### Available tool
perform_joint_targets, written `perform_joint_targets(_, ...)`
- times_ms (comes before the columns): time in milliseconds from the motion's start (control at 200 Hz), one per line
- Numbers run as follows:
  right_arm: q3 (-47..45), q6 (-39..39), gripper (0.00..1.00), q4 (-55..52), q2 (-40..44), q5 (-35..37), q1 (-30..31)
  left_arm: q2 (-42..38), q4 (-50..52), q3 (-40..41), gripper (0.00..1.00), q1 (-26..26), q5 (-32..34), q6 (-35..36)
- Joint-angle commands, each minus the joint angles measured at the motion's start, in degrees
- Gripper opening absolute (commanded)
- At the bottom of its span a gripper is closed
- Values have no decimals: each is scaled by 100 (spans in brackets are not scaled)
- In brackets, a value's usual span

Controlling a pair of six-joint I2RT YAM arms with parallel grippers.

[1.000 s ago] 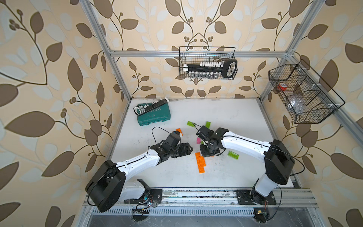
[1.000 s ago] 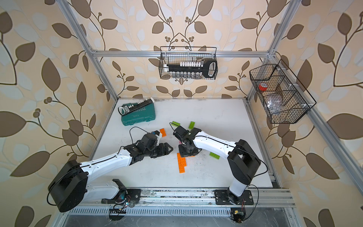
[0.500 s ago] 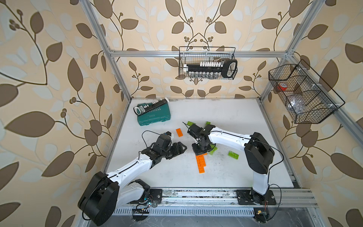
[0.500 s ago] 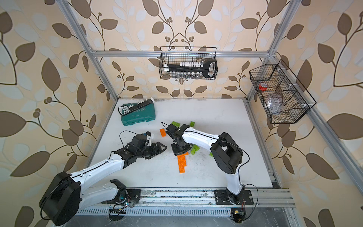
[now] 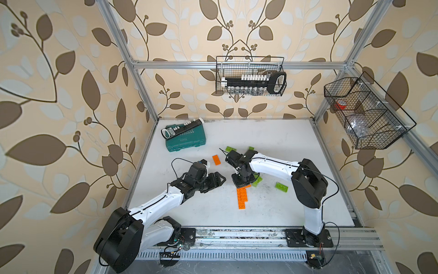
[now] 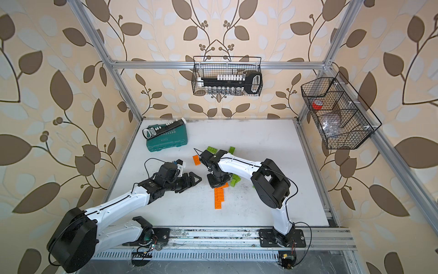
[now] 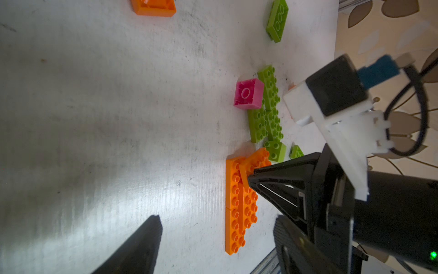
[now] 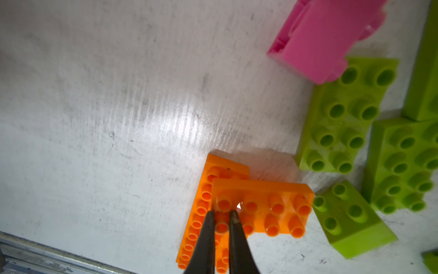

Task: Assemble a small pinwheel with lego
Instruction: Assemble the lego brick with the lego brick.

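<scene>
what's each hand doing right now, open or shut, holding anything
Left hand: open, holding nothing.
Right hand: closed, tips on the tilted orange brick; whether it grips the brick cannot be told.

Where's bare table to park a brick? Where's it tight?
Bare: back of the table, from teal case to right edge; also front strip between orange bricks and rail. Crowded: around right gripper, green bricks, pink brick.

We watch the right gripper (image 8: pixel 222 214) come down onto the far end of the orange bricks (image 5: pixel 242 198), its elbow folding inward, while the left gripper (image 5: pixel 219 181) draws slightly back.
</scene>
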State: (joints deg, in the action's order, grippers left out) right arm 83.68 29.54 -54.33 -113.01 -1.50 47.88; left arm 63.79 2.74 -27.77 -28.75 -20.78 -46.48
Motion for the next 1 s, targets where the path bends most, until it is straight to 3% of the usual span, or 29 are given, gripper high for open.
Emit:
perform_joint_targets(0, 132, 67, 9, -176, -150, 136, 13, -77, -101, 20, 77, 80, -85, 42)
perform_joint_targets(995, -292, 1142, 9, -5, 44, 238, 59, -60, -92, 28, 78, 80, -103, 51)
